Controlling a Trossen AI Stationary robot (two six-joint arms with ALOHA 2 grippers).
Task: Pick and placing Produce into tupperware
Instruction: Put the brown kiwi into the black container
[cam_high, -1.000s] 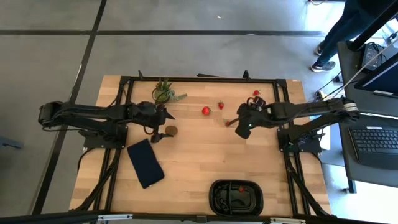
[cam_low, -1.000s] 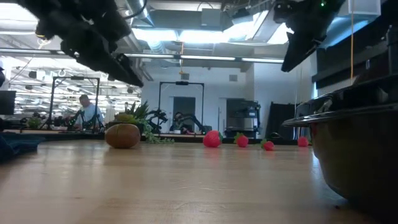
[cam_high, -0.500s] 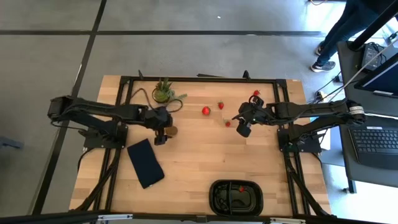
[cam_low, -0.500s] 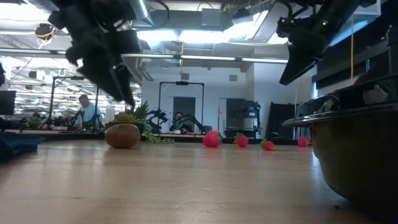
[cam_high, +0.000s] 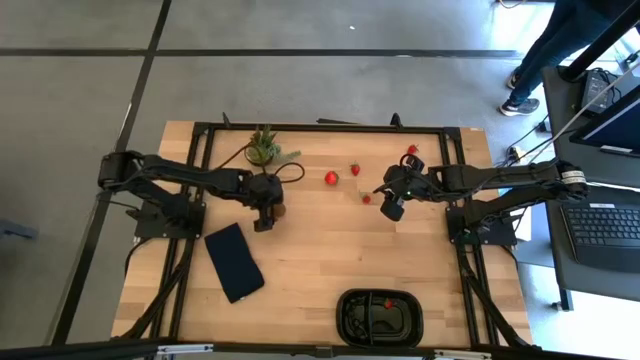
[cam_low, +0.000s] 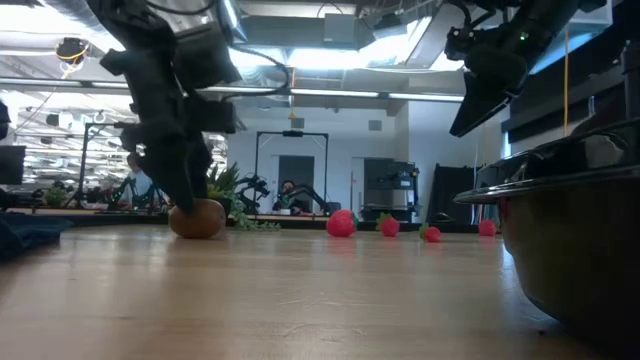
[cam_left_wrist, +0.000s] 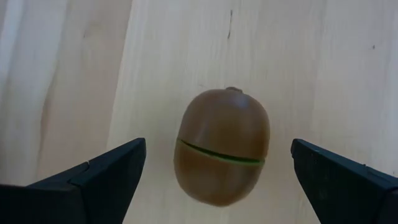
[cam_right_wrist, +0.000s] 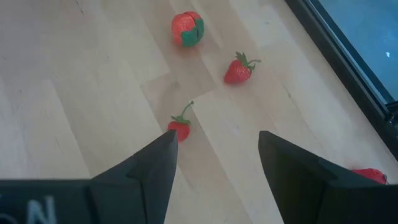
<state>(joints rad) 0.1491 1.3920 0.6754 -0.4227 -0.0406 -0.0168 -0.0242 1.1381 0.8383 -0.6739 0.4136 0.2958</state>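
The brown kiwi (cam_left_wrist: 221, 149) lies on its side on the wood, and a green slit runs across it. My left gripper (cam_left_wrist: 217, 180) is open and points down over the kiwi, one finger on each side and clear of it. In the high view the kiwi (cam_high: 278, 210) sits just beside the left gripper (cam_high: 266, 214). My right gripper (cam_right_wrist: 217, 155) is open and hovers above a small strawberry (cam_right_wrist: 180, 129), which also shows in the high view (cam_high: 366, 198). The black tupperware (cam_high: 380, 317) stands at the near edge with one red piece (cam_high: 388, 303) inside.
More strawberries lie at the far side (cam_high: 331, 178), (cam_high: 354, 169), (cam_high: 411, 150). A spiky potted plant (cam_high: 264, 148) stands behind the left gripper. A navy slab (cam_high: 234, 262) lies near left. A person (cam_high: 560, 40) stands beyond the far right corner. Bare wood lies mid-table.
My left gripper has swung toward the table's right and come down steeply onto the kiwi's place, so that its open fingers now stand on either side of the fruit. The kiwi has not moved.
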